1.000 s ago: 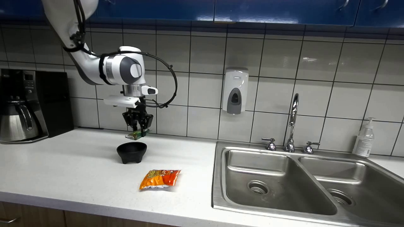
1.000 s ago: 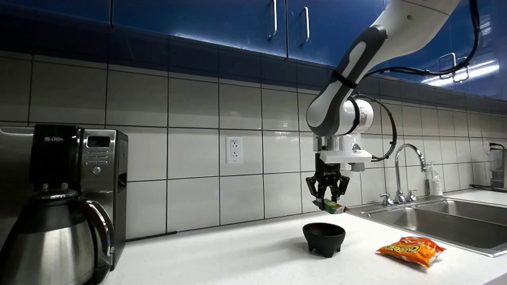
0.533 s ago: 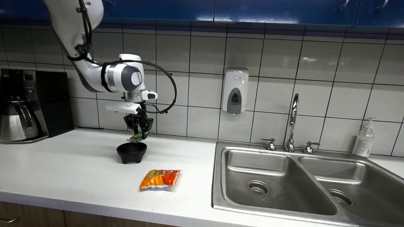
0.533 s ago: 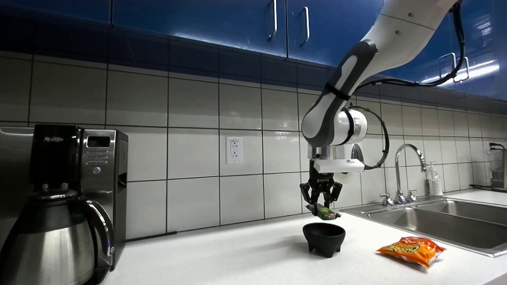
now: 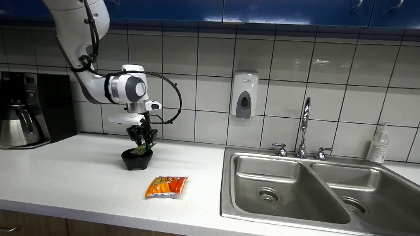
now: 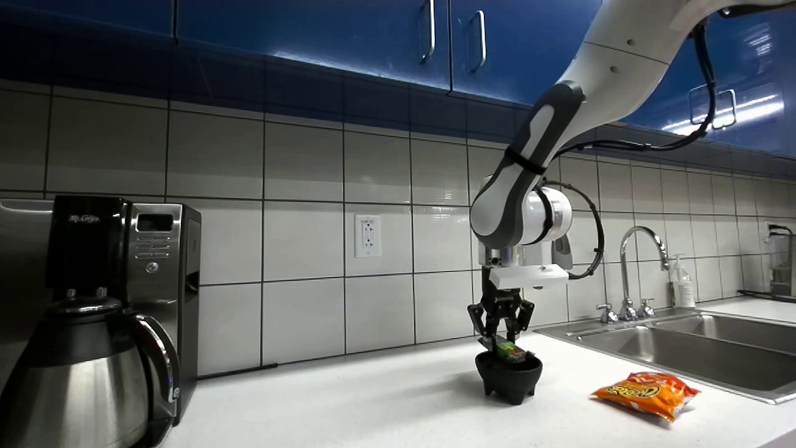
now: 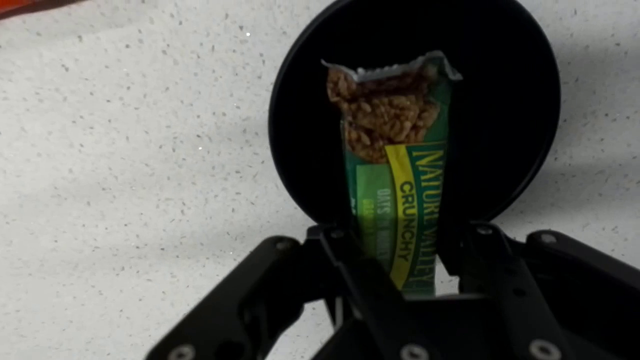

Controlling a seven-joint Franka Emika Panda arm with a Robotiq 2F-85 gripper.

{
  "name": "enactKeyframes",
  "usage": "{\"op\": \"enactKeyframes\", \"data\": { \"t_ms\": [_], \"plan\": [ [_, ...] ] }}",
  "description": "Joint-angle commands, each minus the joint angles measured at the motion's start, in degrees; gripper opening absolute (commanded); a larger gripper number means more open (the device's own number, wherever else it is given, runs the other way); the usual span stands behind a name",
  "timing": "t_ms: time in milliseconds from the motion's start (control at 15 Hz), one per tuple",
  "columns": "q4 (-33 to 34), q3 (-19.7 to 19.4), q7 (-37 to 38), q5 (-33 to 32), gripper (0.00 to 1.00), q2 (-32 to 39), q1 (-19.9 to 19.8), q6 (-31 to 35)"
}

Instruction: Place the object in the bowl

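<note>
The granola bar, slim and flat in green film with a crimped silvery end, is pinched by the black claw. It slants, lower end in the mouth of a round, matte black bowl on stubby feet, upper end jutting past the rim. Whether it touches the bowl's dark inside, I cannot tell. The bowl stands on a pale, speckled bench, near a crinkled orange packet; the wrist view shows only a red sliver, cut off at its corner.
</note>
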Motion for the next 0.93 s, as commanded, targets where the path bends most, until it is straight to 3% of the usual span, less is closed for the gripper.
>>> {"op": "enactKeyframes", "data": {
  "t_ms": [0,67,133,267,467,867],
  "plan": [
    [-0.71,-0.35,1.84,-1.40,0.16,-0.81,0.71,0.99],
    [-0.83,-0.39,1.84,-1.44,0.16,-0.97,0.76,1.02],
    [-0.97,-0.40,1.71,-1.44,0.66,-1.19,0.74,0.90],
    [-1.08,-0.39,1.63,-1.32,0.74,-1.46,0.68,0.74],
    [-1.05,-0.39,1.49,-1.35,0.97,-1.82,0.64,0.18],
    [-3.23,0.27,-0.49,-0.14,1.00,-6.37,-0.17,-5.26]
  ]
}}
